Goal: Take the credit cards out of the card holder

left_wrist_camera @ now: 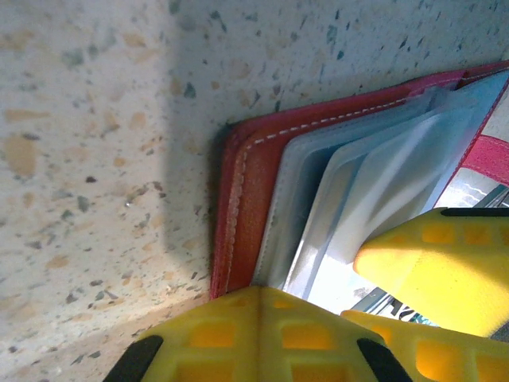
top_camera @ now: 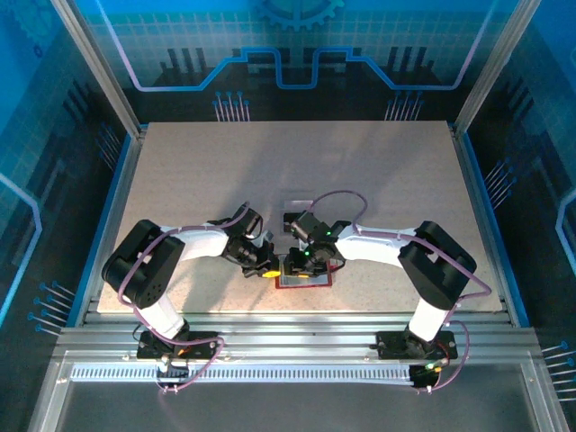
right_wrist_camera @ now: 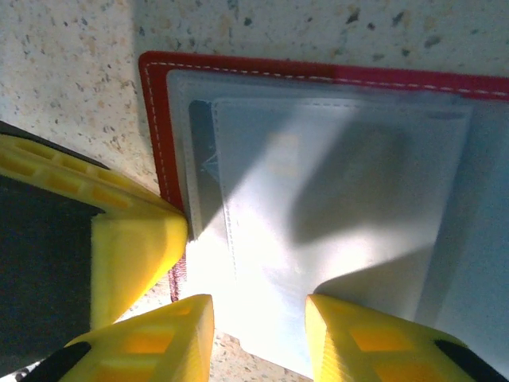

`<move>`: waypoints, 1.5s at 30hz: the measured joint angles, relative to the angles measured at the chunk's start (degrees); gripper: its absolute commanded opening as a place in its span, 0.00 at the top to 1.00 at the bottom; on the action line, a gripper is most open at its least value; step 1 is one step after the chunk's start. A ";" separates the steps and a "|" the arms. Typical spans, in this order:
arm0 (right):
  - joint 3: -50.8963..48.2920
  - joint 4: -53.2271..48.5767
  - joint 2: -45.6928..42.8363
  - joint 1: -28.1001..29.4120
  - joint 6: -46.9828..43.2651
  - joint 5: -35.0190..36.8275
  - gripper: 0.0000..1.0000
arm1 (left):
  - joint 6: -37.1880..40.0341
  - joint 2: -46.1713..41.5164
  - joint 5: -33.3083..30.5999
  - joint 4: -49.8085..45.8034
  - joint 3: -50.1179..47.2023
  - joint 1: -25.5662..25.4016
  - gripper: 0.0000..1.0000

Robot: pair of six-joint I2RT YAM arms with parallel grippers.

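1. Yellow fingers (right_wrist_camera: pixel 159 342) of your right tool (right_wrist_camera: pixel 258 318) sit nearest the lens in the right wrist view. They are partway spread over the near edge of a pale pocket. Nothing shows clamped between them.
2. Left tool (left_wrist_camera: pixel 258 326): its fingers are pressed together and pinch nothing. The tip is set against the red border at the left end of the card holder (top_camera: pixel 304 277). I judge this to be a pinning hold, not a grasp.
3. Card holder: it is red and lies open and flat on the bench (top_camera: pixel 225 180), between the two tools and towards the near edge. Its long axis runs left to right across the bench. White stitching follows the red border. Inside are several layered pale grey, half-clear pockets.
4. Credit cards (right_wrist_camera: pixel 200 159): none are out yet. A grey-blue face shows faintly through the pocket nearest the left border. You cannot count the cards, as glare whitens the middle of the pockets.
5. Governing relation: the pockets lie directly beneath your right tool, while the left tool stands at the holder's left end. The right arm is therefore the nearer one for drawing a card.
6. Judgement: the next move calls for closing the right tool on a card edge. Which pocket edge is the mouth cannot be told.
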 measured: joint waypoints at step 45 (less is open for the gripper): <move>-4.15 2.10 -2.56 -1.46 0.48 0.42 0.68 | -7.76 3.32 5.53 10.34 0.00 -0.70 0.94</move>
